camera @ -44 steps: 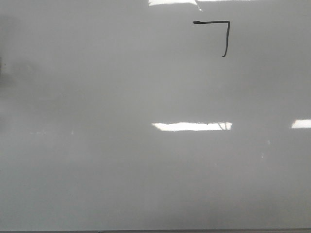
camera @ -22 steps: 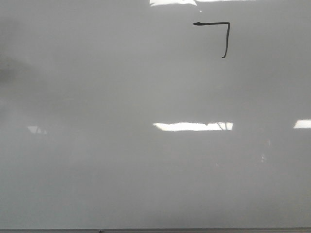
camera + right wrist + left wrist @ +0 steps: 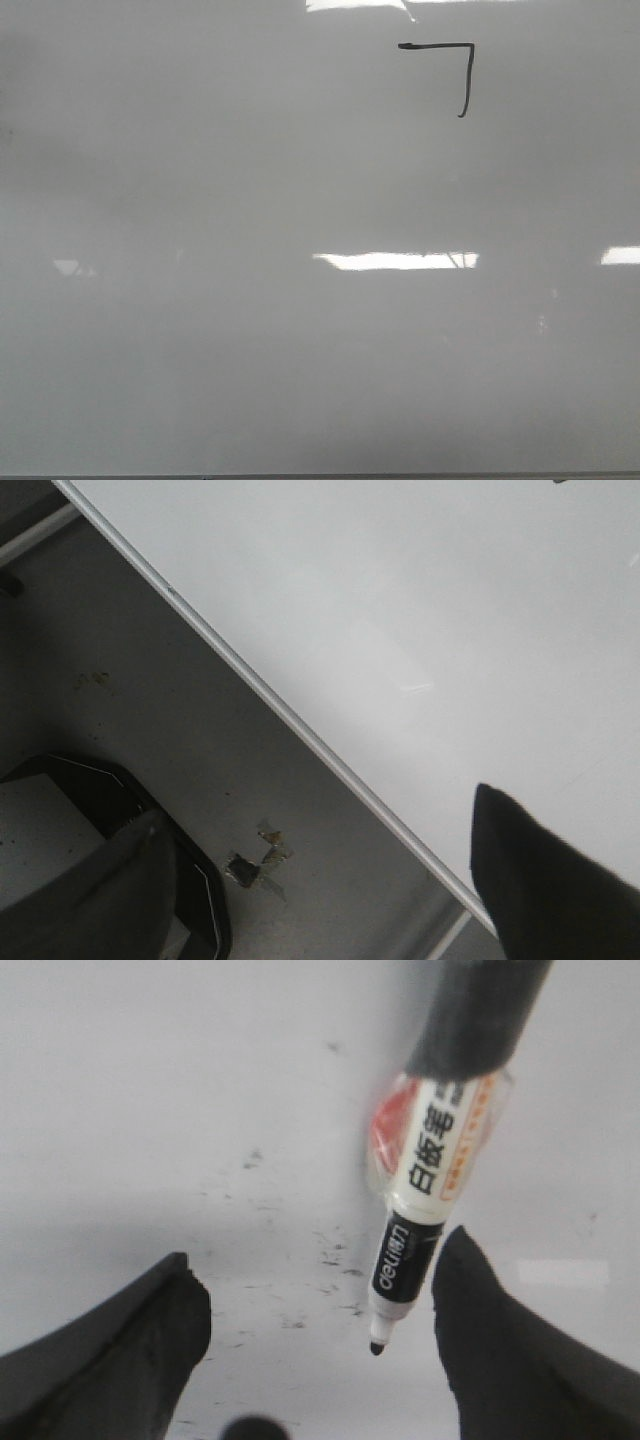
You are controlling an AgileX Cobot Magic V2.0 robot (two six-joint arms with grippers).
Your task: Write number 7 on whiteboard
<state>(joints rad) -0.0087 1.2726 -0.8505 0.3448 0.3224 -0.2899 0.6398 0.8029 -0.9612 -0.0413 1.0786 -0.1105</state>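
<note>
Whiteboard [image 3: 250, 330]: big, shiny, pale grey, fills front view.
Number 7 [image 3: 450, 70]: thin black lines, up high, right of middle on board.
Marker [image 3: 420, 1210]: white body, black tip, "deli" and Chinese words on label, tip above board.
Left gripper [image 3: 320, 1345]: spread wide, marker between fingers, grip unclear.
Right gripper [image 3: 330, 900]: spread wide, holds nothing, over board's edge.

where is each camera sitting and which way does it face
Front: faces the whiteboard head-on, the 7 upper right; no arm shows.
Left wrist: above the left hand, open fingers flanking a marker pointing at the board.
Right wrist: over the board's edge and floor; right hand open, empty.
All three share the whiteboard.
</note>
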